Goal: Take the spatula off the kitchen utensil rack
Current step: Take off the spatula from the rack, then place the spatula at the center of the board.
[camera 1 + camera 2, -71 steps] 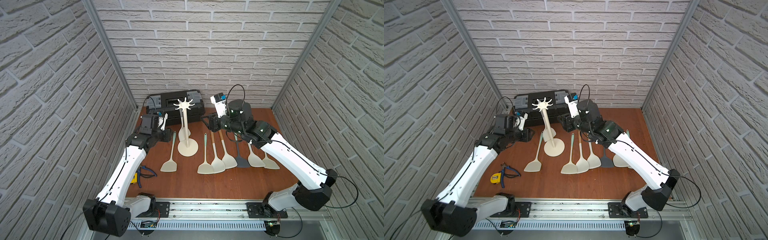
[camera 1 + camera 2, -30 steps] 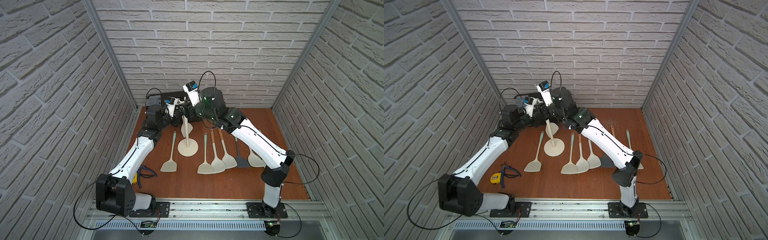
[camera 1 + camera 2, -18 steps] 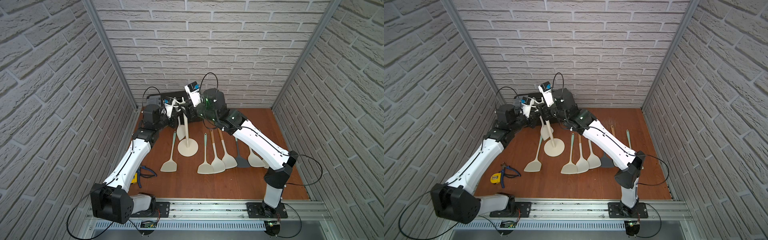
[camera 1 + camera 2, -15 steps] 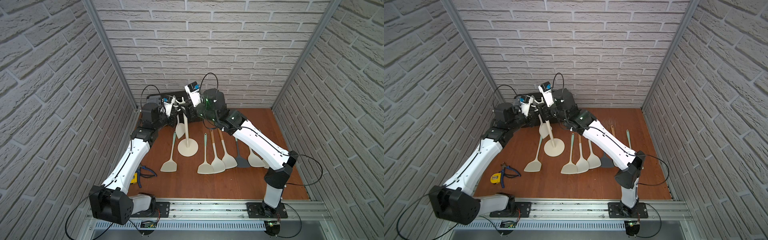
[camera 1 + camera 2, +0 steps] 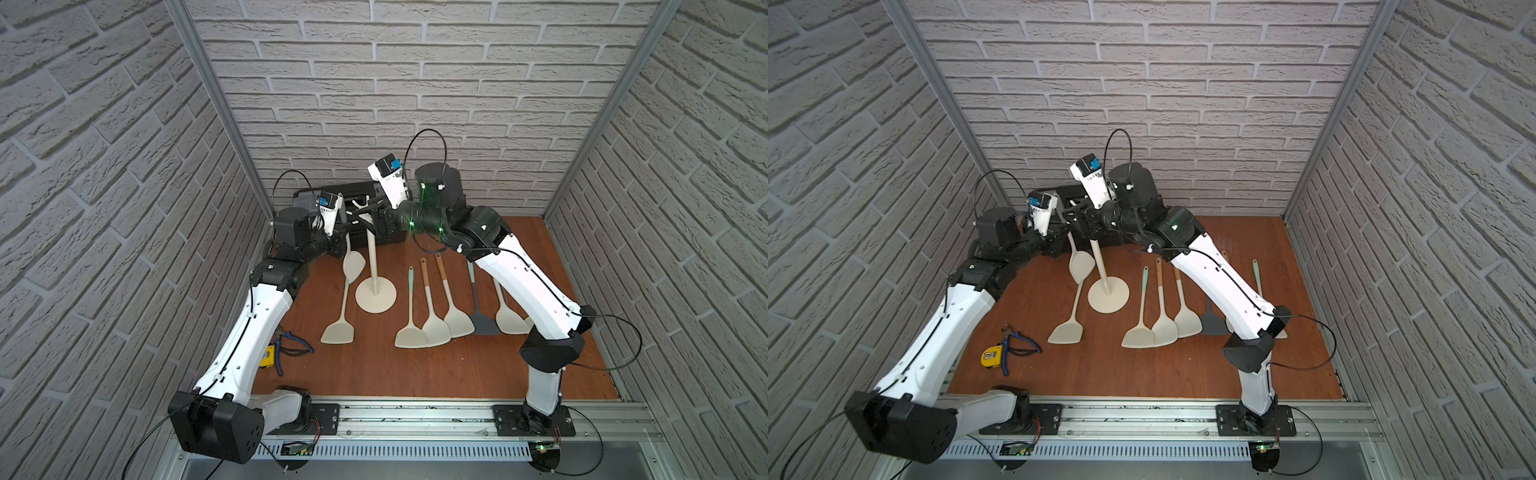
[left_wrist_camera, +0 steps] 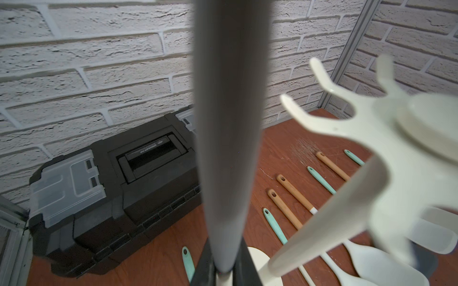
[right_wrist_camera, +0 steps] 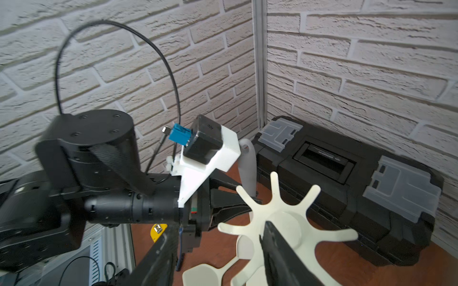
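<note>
top views: spatula (image 5: pixel 354 266) has swung left off the kitchen utensil rack (image 5: pixel 375 270) in the last second; hangs just beside its pole
left wrist: left pincer (image 6: pixel 224 274) clamped on the handle; prongs clear
right wrist: right pincer (image 7: pixel 219 229) jaws apart astride the crown
task: unhooked; set-down on table (image 5: pixel 415 374) remains

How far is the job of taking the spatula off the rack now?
Done: the spatula looks clear of the kitchen utensil rack; in the right wrist view its handle end stands apart from the prongs. In hand: the left gripper is shut on its handle; the right gripper stands open at the crown. Left: probably carrying it away.
</note>
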Robot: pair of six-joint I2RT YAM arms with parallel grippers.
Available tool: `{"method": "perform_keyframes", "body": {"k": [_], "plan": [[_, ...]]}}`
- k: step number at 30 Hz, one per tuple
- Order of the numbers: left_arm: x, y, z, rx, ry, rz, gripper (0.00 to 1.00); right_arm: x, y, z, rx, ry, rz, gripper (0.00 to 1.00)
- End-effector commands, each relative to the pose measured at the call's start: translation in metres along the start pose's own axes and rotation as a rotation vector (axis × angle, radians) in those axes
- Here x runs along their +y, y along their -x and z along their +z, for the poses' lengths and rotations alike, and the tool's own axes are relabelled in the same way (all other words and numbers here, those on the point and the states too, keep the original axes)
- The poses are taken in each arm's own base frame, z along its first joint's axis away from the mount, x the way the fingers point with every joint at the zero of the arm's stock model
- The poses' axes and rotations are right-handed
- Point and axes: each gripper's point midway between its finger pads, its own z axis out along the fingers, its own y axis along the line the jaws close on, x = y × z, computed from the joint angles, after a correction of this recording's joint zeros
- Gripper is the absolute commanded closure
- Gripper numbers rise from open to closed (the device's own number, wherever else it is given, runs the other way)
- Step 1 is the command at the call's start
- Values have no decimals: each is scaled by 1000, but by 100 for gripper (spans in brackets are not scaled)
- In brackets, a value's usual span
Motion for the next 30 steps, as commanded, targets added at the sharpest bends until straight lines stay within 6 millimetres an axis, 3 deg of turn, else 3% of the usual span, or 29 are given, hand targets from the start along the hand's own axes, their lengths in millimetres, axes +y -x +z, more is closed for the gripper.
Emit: {"method": "perform_keyframes", "body": {"k": [1, 4, 6, 12, 15, 17, 21, 30], "plan": [[2, 3, -23, -12, 33, -18, 100, 27, 25, -43, -55, 99, -20, 44], [-7, -3, -41, 18, 0, -42, 100, 29, 16, -61, -39, 99, -25, 43], [-23, -8, -54, 29, -63, -50, 100, 27, -3, -69, -11, 91, -26, 44], [-82, -19, -91, -11, -367, -83, 100, 8, -112, -75, 87, 54, 92, 43], [-111, -9, -104, -69, -568, -127, 100, 8, -167, -68, 173, 89, 199, 42], [-124, 0, -110, -96, -694, -154, 100, 17, -189, -63, 215, 152, 259, 42], [-137, 12, -111, -90, -854, -207, 100, 31, -209, -54, 264, 248, 300, 42], [-146, 20, -107, -59, -928, -210, 100, 35, -227, -32, 332, 295, 327, 43]]}}
